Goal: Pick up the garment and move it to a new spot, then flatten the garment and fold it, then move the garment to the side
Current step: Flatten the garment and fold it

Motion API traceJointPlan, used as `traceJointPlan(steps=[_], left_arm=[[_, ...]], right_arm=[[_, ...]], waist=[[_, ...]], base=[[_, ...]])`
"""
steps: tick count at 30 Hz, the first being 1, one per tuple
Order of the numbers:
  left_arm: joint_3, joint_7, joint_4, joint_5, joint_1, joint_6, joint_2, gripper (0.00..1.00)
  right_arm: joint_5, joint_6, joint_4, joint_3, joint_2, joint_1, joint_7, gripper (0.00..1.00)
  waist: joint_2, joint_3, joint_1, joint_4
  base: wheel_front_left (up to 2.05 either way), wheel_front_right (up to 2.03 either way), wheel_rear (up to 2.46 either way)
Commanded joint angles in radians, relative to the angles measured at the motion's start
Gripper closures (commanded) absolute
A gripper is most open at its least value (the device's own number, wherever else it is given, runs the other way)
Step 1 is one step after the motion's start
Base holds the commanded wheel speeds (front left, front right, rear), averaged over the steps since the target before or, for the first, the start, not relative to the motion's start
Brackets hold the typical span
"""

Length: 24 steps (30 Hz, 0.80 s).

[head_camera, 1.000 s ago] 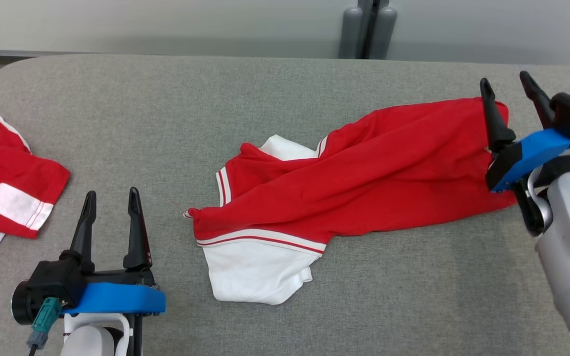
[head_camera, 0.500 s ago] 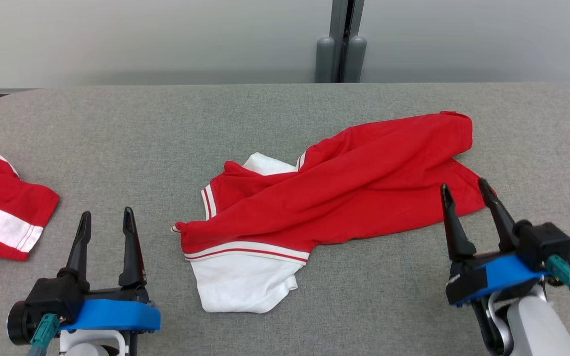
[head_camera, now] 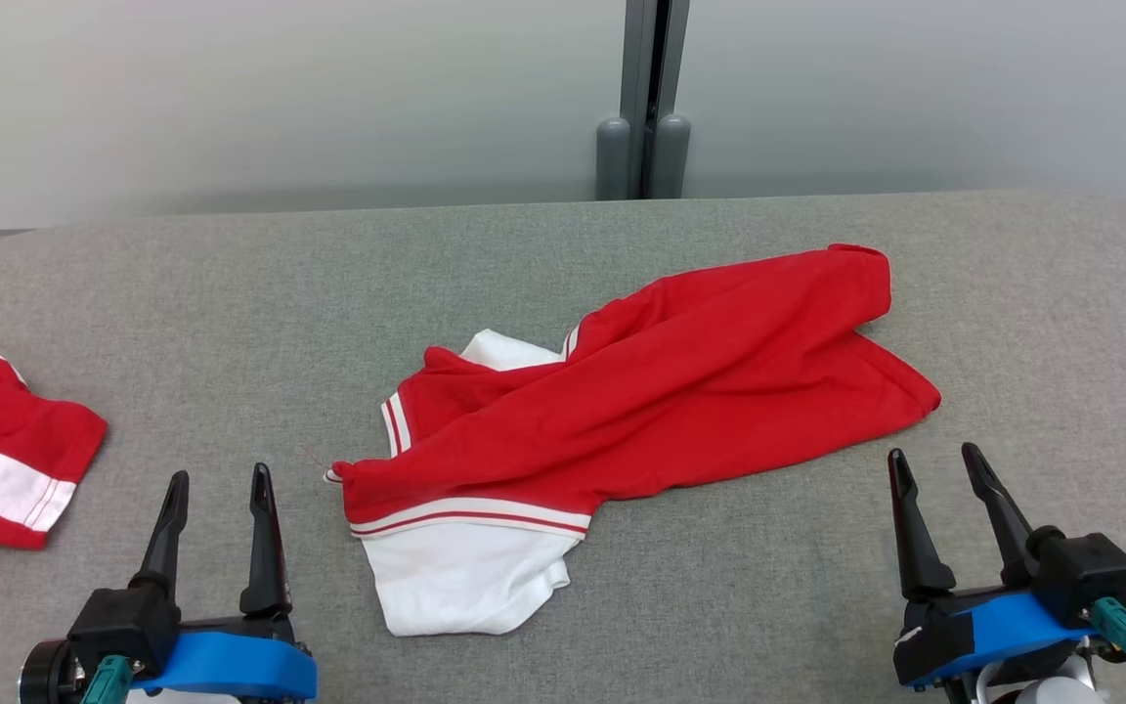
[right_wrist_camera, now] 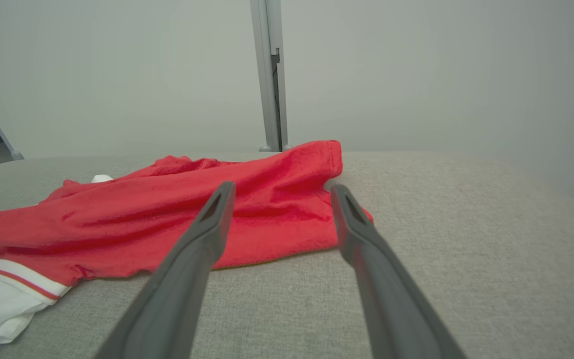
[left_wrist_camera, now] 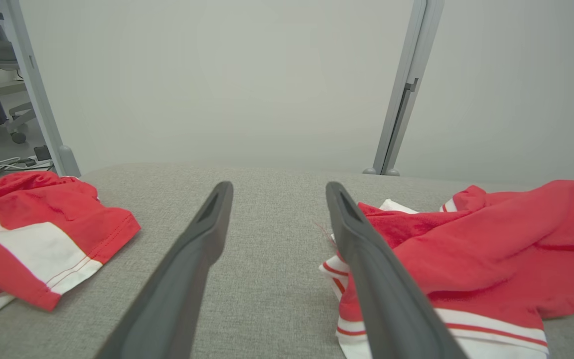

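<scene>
**Head view:** The garment (head_camera: 661, 391), red with white, stripe-edged panels, lies rumpled on the grey tabletop (head_camera: 231, 293). It stretches slantwise from its white end, nearest the robot, to its red end farther off on the right. The left tool (head_camera: 219, 476) stands near the garment's white end, on its left and apart from it, jaws spread and empty. The right tool (head_camera: 934, 454) stands on the near side of the garment's red right corner. It is close but not touching, also spread and empty. A second garment (head_camera: 6, 460) lies well to the left of the garment, at the picture's edge. A grey post (head_camera: 643, 98) rises beyond the garment, behind the tabletop.

**Left wrist view:** The left tool (left_wrist_camera: 279, 186) is wide open, with bare tabletop (left_wrist_camera: 267, 279) between its fingers. The garment (left_wrist_camera: 491, 239) lies to one side, its striped hem partly hidden by the nearer finger. The second garment (left_wrist_camera: 48, 224) lies on the opposite side.

**Right wrist view:** The right tool (right_wrist_camera: 282, 187) is wide open and holds nothing. The garment's (right_wrist_camera: 167, 214) red end lies on the tabletop (right_wrist_camera: 466, 224) just past the fingertips, and its white end is at the lower left.
</scene>
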Motion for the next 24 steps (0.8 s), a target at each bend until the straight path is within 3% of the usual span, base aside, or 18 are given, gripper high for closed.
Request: traceJointPlan(steps=[1, 24], left_arm=[[0.004, -0.002, 0.004, 0.008, 0.007, 0.002, 0.000, 0.00], [0.016, -0.002, 0.011, 0.036, 0.014, -0.001, 0.000, 0.00]], right_arm=[[-0.005, 0.000, -0.002, -0.002, 0.002, 0.016, -0.003, 0.00], [0.012, 0.000, 0.018, 0.006, 0.003, 0.024, -0.003, 0.00]], waist=[[0.0001, -0.005, 0.0001, -0.004], [0.0001, -0.018, 0.0001, -0.016]], base=[[0.00, 0.00, 0.00], [0.00, 0.00, 0.00]])
